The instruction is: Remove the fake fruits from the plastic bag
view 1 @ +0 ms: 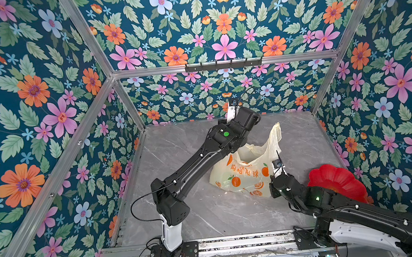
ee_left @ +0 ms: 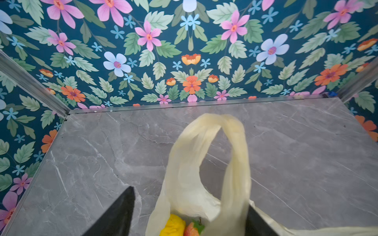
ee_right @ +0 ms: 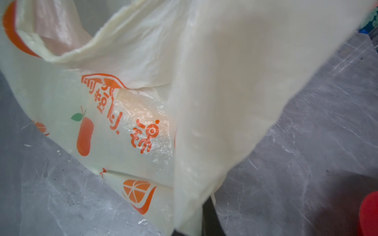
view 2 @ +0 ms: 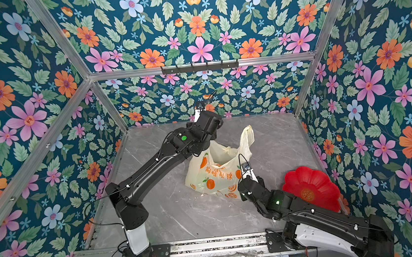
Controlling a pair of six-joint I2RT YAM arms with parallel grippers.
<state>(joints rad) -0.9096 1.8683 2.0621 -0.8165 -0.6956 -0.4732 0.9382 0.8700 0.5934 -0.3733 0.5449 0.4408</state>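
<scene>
Red flower-shaped dish [view 1: 339, 183], grey marble tabletop [view 1: 233, 214], floral walls [view 1: 216, 30]

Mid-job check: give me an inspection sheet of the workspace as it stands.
surface: grey marble tabletop, white specks near the bag.
job's things: plastic bag standing, mouth open; yellow fruit and red fruit inside.
clutter: red dish, right side, no fruit seen in it.
claws: left claw open astride bag mouth; right claw shut on bag film.
cables: black loop on table, left front.
surroundings: floral walls, aluminium frame, hook rail.
</scene>
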